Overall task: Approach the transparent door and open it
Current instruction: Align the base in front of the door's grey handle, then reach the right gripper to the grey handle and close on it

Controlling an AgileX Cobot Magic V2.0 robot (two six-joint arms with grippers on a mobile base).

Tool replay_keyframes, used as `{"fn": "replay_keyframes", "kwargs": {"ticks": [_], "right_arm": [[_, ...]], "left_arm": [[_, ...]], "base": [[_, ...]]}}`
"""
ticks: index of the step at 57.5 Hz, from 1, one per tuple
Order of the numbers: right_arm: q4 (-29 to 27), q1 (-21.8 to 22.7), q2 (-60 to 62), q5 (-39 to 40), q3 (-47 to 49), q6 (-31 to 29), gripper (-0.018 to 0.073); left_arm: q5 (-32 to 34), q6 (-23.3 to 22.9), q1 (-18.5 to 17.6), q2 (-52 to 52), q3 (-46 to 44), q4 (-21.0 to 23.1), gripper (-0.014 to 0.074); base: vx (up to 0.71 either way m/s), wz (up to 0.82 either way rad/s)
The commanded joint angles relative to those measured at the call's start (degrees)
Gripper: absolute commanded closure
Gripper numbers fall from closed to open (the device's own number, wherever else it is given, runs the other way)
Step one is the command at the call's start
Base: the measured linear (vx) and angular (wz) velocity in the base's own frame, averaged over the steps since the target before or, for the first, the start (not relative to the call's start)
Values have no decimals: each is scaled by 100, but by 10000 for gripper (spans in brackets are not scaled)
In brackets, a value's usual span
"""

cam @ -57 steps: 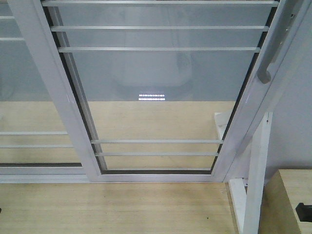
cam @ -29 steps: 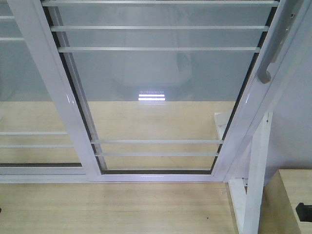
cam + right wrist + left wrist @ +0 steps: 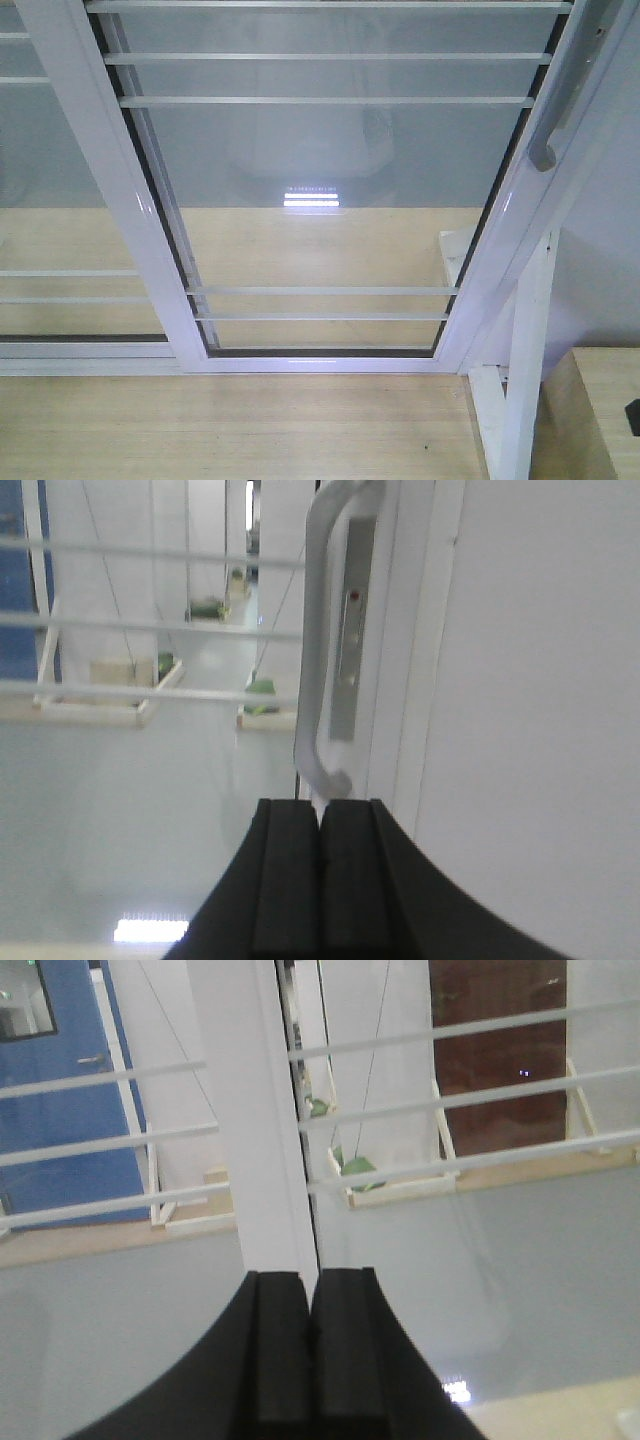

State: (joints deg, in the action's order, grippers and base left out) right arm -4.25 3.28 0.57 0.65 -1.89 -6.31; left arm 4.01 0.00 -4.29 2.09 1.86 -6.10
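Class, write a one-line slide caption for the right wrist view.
Right tool, shut and empty, faces the curved grey pull handle on the edge of the transparent door.

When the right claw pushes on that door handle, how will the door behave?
The door probably slides sideways, not swings: it overlaps another panel. Framed glass looks heavy. The smooth curved handle may let the right claw slip.
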Motion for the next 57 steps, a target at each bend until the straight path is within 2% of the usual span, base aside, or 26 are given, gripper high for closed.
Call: {"fn": "replay_keyframes", "kwargs": {"ticks": [1,5,10,18,22,29,35,43,49,57], "right_arm": [[-199,24,-104,1183,152,250,565],[-251,24,-104,1066,537,270,565],[-167,24,-251,465,1318,214,565],[-62,24,-1054,-433,2760,115,564],[33,24,-1622,-500,3290,110,564],[176,24,-2692,-178,3791,110,564],[106,24,-3483,245,3859,142,559],[-94,24,-4248,349,3876,142,519],[-375,24,-4573,343,3876,142,445],[-384,24,-4887,353,3876,119,284]], "left_arm": [[1070,-192,-31,99,-163,48,603],[1048,-198,-31,99,-544,48,603],[847,-180,-31,189,-1206,48,603],[278,-180,-31,929,-2547,20,603],[182,-180,-31,1518,-3142,-12,603],[269,-185,-31,2631,-3845,0,603],[536,-191,-31,3414,-3988,0,601],[613,-191,-31,4141,-3974,0,578],[596,-191,-31,4487,-3974,0,522],[557,-191,-31,4780,-3972,0,404]], "base": [[0,0],[0,0],[0,0],[0,0],[0,0],[0,0],[0,0],[0,0],[0,0],[0,0]]}}
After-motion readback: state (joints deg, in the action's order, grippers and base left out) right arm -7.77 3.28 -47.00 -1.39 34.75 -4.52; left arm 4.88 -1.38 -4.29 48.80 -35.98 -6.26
